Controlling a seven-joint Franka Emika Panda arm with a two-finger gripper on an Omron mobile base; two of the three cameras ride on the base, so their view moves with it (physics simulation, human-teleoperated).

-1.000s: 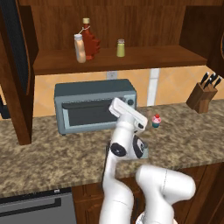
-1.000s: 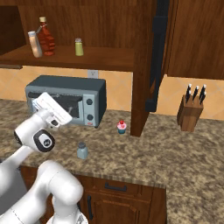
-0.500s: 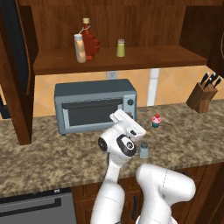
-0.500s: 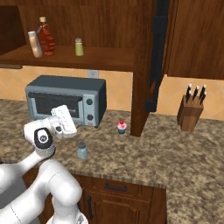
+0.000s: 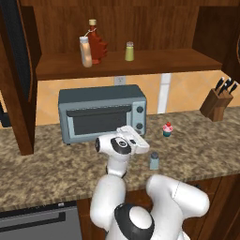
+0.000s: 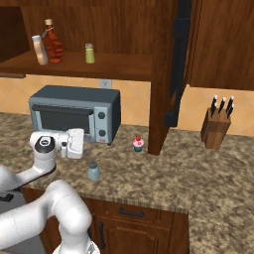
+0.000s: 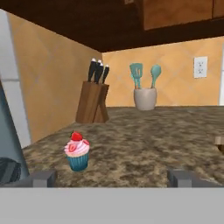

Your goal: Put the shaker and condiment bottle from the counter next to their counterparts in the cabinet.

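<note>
Though near end effector (image 6: 85, 146), shaker (image 6: 93, 171) untouched.

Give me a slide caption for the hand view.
Open gripper looks along the counter past a cupcake toward a knife block.

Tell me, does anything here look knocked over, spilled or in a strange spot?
Nothing is tipped or spilled. The one stray is a small grey-blue shaker standing upright, alone on the granite counter, while a like yellow-green shaker sits on the cabinet shelf. A cupcake sits on the bare counter too.
</note>
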